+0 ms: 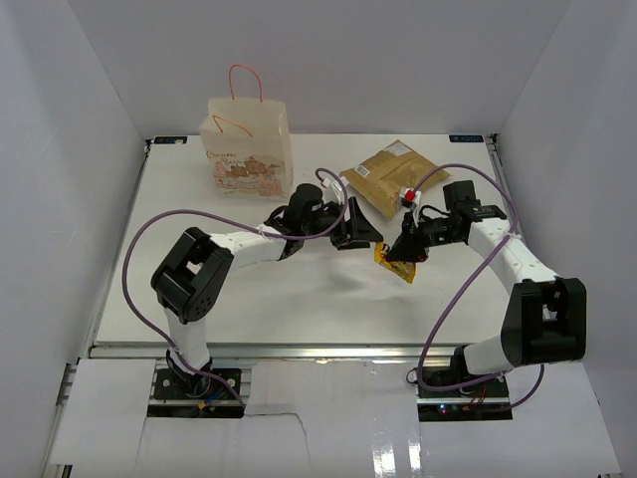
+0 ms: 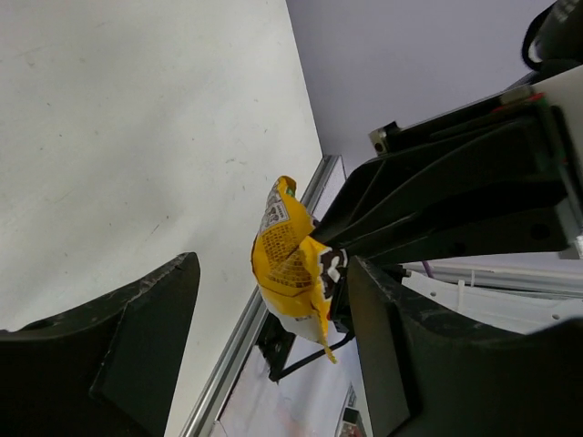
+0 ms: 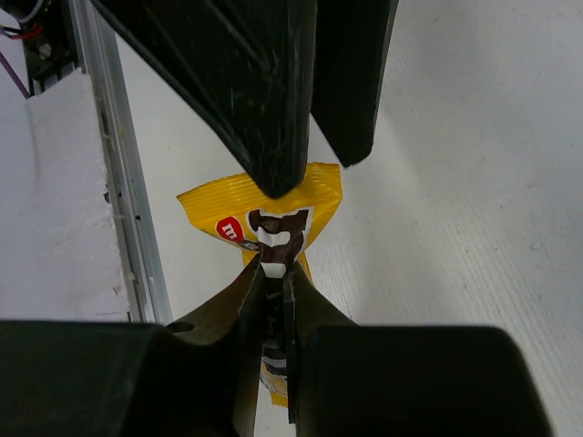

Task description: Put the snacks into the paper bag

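The white table (image 1: 249,309) beneath me carries two things, both beyond my jaws: the paper bag (image 1: 247,149) standing upright past my left jaws (handles up), and the tan pouch (image 1: 383,177) lying flat just behind my right jaws.

Brightly, evenly lit from above. Faint soft shadows on the white table (image 1: 299,309). Crisp from overhead; soft focus at the closest edges of both wrist views.
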`<move>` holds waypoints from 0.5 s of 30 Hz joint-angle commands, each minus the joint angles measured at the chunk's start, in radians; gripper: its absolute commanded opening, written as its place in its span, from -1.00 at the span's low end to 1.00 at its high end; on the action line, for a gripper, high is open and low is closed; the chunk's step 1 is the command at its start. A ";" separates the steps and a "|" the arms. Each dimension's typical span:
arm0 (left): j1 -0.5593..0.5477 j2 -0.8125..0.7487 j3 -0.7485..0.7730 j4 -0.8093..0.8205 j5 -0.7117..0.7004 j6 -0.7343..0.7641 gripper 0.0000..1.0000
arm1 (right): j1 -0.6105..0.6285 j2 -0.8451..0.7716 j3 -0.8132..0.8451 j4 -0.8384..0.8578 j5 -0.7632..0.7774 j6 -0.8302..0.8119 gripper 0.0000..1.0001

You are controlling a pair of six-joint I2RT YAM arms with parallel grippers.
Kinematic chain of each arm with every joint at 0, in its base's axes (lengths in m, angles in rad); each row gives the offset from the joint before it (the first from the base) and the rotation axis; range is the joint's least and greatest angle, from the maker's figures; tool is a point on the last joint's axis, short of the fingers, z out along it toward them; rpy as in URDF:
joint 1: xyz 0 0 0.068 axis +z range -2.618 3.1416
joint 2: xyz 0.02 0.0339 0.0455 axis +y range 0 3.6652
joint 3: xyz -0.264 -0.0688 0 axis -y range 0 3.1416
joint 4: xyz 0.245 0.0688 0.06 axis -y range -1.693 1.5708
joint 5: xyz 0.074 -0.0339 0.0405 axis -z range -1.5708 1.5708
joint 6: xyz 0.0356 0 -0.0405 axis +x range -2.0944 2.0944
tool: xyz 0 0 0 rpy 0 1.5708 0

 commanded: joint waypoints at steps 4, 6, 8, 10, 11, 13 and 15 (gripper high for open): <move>-0.018 0.015 0.047 0.021 0.051 -0.017 0.49 | 0.012 -0.006 0.077 0.074 -0.075 0.094 -0.69; -0.022 0.026 0.056 0.021 0.066 -0.018 0.42 | 0.013 -0.003 0.080 0.094 -0.061 0.111 -0.68; -0.027 0.032 0.064 0.021 0.077 -0.020 0.35 | 0.013 0.000 0.081 0.100 -0.057 0.114 -0.67; -0.027 0.040 0.071 0.021 0.085 -0.024 0.24 | 0.016 0.002 0.080 0.103 -0.055 0.116 -0.65; -0.027 0.043 0.074 0.021 0.090 -0.026 0.19 | 0.019 0.002 0.078 0.101 -0.054 0.116 -0.65; -0.028 0.050 0.088 0.022 0.103 -0.033 0.02 | 0.027 -0.001 0.071 0.109 -0.049 0.116 -0.64; -0.031 0.058 0.099 0.022 0.125 -0.036 -0.06 | 0.033 -0.006 0.065 0.115 -0.038 0.116 -0.63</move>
